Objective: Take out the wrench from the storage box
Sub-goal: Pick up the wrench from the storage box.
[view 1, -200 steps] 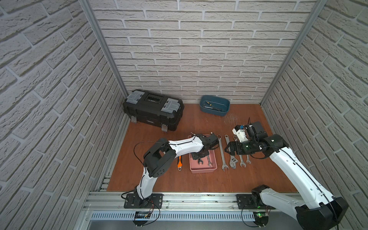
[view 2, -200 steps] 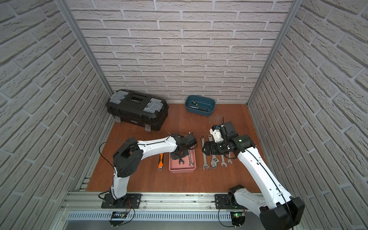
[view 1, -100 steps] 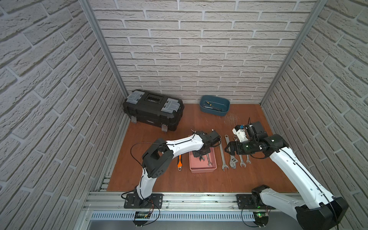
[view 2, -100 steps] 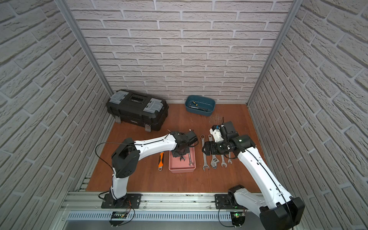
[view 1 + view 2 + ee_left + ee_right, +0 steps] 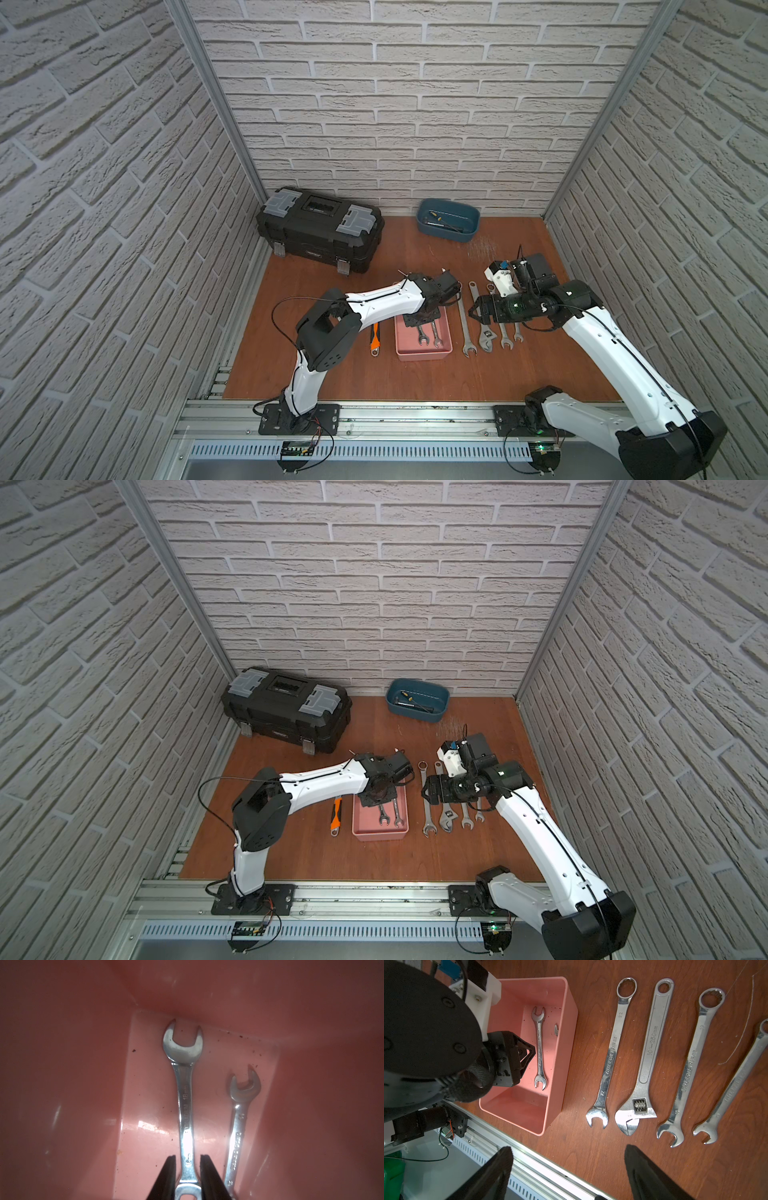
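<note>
Here the left gripper is straddling the polished steel wrench, black tapered jaws slightly apart. It is lying flat in the glossy pink plastic storage box; the right gripper is gaping wide.

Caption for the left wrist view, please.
Left claw astride the big wrench, jaws slightly apart; small wrench beside it in the pink box.

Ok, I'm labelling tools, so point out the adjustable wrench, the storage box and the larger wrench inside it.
adjustable wrench (image 5: 652,1047): right wrist view, on its handle.
storage box (image 5: 568,1043): right wrist view, on its side wall.
larger wrench (image 5: 186,1105): left wrist view, on its shaft.
</note>
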Motion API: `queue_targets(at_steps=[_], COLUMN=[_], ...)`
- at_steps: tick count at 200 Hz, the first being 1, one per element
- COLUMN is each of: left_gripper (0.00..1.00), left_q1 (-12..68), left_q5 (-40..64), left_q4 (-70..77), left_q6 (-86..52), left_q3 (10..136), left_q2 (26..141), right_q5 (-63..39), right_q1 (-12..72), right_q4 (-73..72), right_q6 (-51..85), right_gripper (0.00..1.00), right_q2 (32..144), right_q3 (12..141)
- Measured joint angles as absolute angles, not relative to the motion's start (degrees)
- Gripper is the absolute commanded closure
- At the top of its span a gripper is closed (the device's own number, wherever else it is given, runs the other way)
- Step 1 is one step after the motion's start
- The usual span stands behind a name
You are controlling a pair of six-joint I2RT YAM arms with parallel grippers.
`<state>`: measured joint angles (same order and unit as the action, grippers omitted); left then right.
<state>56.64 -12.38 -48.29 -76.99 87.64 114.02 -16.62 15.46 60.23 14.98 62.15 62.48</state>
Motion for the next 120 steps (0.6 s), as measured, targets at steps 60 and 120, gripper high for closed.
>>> queue_targets(at_steps=[60, 120], left_gripper=[0.64, 0.63], left_q1=[53.9, 53.2], left_q5=[-9.3, -5.0], left_q4=[-45.7, -44.4], left_q6=[-75.4, -74.6], left_q3=[85.9, 86.2], left_q2=[117.4, 118.4], right_q5=[-16.8, -17.0], right_q1=[15.5, 15.5], right_q4=[60.2, 60.2], right_q6=[15.0, 15.0], right_gripper=[0.11, 0.11], right_q2=[62.6, 63.2], right_q3=[62.5, 62.5])
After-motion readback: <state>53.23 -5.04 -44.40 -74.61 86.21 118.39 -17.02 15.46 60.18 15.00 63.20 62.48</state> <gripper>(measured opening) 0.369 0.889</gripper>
